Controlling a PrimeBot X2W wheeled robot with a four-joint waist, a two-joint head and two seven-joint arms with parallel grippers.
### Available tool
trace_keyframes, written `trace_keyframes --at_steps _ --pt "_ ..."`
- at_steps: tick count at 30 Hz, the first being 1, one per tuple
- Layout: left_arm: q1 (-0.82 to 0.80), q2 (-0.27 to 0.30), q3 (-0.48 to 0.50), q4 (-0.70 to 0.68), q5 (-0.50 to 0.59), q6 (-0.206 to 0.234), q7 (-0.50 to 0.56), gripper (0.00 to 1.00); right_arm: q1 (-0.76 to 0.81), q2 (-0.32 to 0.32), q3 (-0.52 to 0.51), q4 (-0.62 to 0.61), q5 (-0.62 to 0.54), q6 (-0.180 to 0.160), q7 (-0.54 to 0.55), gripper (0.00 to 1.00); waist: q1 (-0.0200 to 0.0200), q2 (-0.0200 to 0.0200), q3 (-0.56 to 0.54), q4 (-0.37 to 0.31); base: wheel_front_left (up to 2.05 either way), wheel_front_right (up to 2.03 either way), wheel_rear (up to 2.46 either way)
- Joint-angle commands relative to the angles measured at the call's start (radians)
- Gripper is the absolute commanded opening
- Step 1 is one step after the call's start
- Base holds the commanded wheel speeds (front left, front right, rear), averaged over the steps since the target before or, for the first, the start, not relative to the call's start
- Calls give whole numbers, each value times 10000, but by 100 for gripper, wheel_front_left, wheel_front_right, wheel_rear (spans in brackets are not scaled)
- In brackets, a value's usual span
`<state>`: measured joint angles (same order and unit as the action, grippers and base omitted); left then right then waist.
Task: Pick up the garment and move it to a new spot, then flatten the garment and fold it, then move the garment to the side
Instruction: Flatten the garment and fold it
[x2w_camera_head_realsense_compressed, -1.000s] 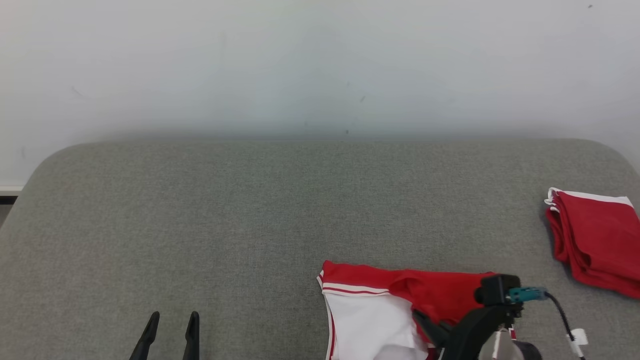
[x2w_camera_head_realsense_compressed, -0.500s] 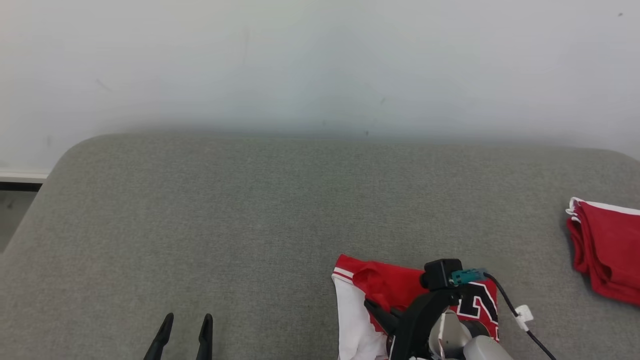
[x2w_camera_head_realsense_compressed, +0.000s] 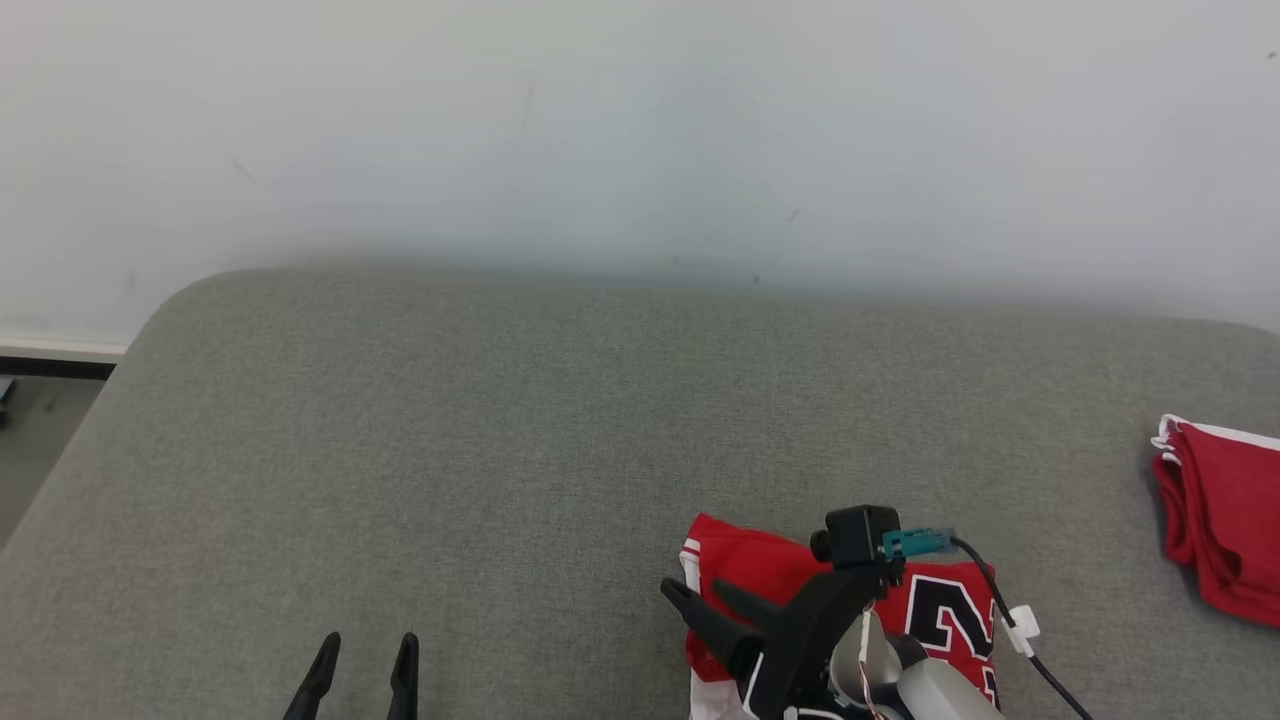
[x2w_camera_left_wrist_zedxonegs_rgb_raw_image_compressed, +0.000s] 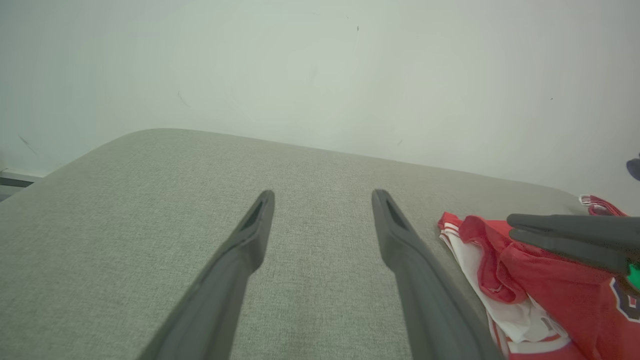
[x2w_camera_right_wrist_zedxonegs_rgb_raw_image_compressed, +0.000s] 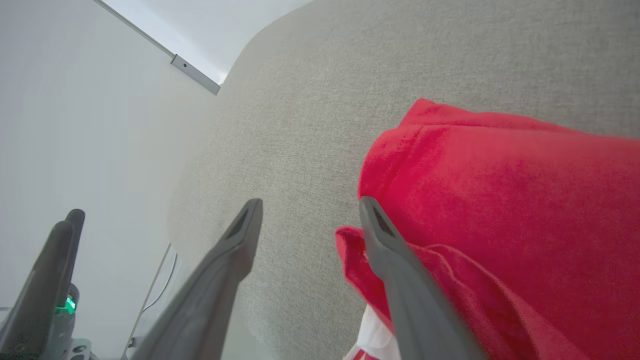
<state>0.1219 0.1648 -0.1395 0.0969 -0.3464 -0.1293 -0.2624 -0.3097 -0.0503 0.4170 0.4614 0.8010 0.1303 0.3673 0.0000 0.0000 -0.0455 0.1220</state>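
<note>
Red jersey (x2w_camera_head_realsense_compressed: 745, 560) lies part-folded at near edge of pad (x2w_camera_head_realsense_compressed: 500, 450), right of centre, and part of it runs off the bottom of head view. Red layer over white, black number facing up. R gripper (x2w_camera_right_wrist_zedxonegs_rgb_raw_image_compressed: 310, 205) is at the jersey's left end, jaws apart, nothing clamped. One finger is over bare pad, the other along the red hem; touching or just above it, can't tell. L gripper (x2w_camera_left_wrist_zedxonegs_rgb_raw_image_compressed: 324, 197) also has jaws apart and is empty, over bare pad toward near-left corner, well apart from the cloth. 2nd red garment (x2w_camera_head_realsense_compressed: 1220, 520) sits folded at right edge.

Judged step: folding, a layer just brought leftward over the jersey and let go. Fold under way, not yet done.

Risks from here:
- Jersey is close to near edge and some may hang over (not visible). A sideways tug to fold could drag it off the pad.
- Cloth is doubled. A pinch at the hem may take both layers or only the top one, so it folds crooked w/ a fold trapped under.
- R finger is right by the hem. If the arm lifts w/ fabric snagged, the jersey bunches.
- Prob slick sports fabric + thin fingers, so a shallow grip could slip mid-pull.
- L arm is far off. A 2-hand fold needs a long reach, and the arms could crowd over the cloth.
- Both garments are red. Wrong pick is possible if aim drifts right, tho they're well apart.
</note>
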Motion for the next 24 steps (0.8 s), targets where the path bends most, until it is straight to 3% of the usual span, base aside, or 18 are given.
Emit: trace_keyframes --at_steps 1,4,9,12,19,24 --pt "132 6 57 -34 -2 -11 -20 100 39 -5 -61 -260 56 8 -85 100 0 0 -45 -84 0 0 0" --pt "198 -25 79 -81 42 -11 -20 100 338 -22 -772 -879 -410 8 -177 100 0 0 -89 -192 0 0 0" --pt "192 -107 66 -144 68 -11 -20 100 1167 1 -2889 -1943 -2355 8 212 100 0 0 -112 -350 0 0 0" --pt "152 -135 42 -148 62 -11 -20 100 1831 11 -3625 -2570 -3519 8 733 100 0 0 -75 -400 0 0 0" --pt "-24 -111 9 -112 -6 -11 -20 100 2847 0 -3660 -3344 -4587 8 997 100 0 0 21 -443 0 0 0" --pt "-13 -144 99 -107 32 -11 -20 100 3333 -9 -3759 -3652 -5407 8 -504 100 0 0 -87 -420 0 0 0"
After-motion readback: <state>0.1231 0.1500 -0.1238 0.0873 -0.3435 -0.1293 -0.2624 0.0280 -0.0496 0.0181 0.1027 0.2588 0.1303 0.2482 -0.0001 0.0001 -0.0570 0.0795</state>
